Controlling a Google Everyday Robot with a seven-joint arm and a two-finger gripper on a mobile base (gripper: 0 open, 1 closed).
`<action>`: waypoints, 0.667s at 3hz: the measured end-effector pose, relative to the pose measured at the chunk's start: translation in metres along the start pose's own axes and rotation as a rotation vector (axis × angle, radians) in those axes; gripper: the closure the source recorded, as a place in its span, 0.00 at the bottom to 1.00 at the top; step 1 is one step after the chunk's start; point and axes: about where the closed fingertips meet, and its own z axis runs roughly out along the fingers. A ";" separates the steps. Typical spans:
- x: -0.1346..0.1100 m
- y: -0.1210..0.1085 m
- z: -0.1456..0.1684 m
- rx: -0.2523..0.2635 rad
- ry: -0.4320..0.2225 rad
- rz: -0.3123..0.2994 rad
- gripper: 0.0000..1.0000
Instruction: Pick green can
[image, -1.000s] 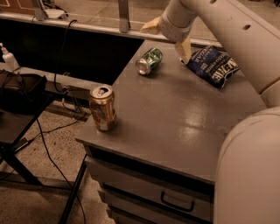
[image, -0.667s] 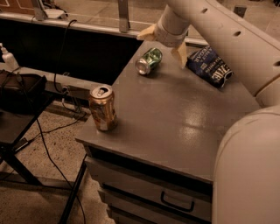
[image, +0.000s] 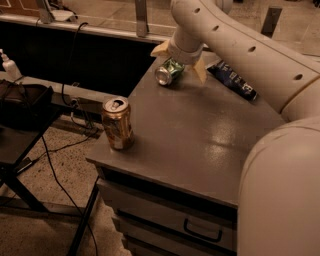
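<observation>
The green can (image: 168, 72) lies on its side at the far left part of the grey cabinet top (image: 200, 135), its silver top facing me. My gripper (image: 180, 62) hangs right over it, open, with one pale finger (image: 161, 49) on the can's left and the other pale finger (image: 199, 70) on its right. The fingers straddle the can; I cannot tell whether they touch it. The arm reaches in from the right and hides the can's far end.
An upright orange-copper can (image: 117, 123) stands near the cabinet's front left edge. A dark blue snack bag (image: 234, 81) lies at the back right. A drawer with a handle (image: 202, 230) is below. Cables and a black stand (image: 20, 120) are on the left.
My gripper has moved down, from just above the green can, and now straddles it. The cans have not moved.
</observation>
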 end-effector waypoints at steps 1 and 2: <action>-0.007 -0.005 0.006 -0.016 0.004 0.001 0.08; -0.015 -0.010 0.005 -0.022 0.004 0.000 0.31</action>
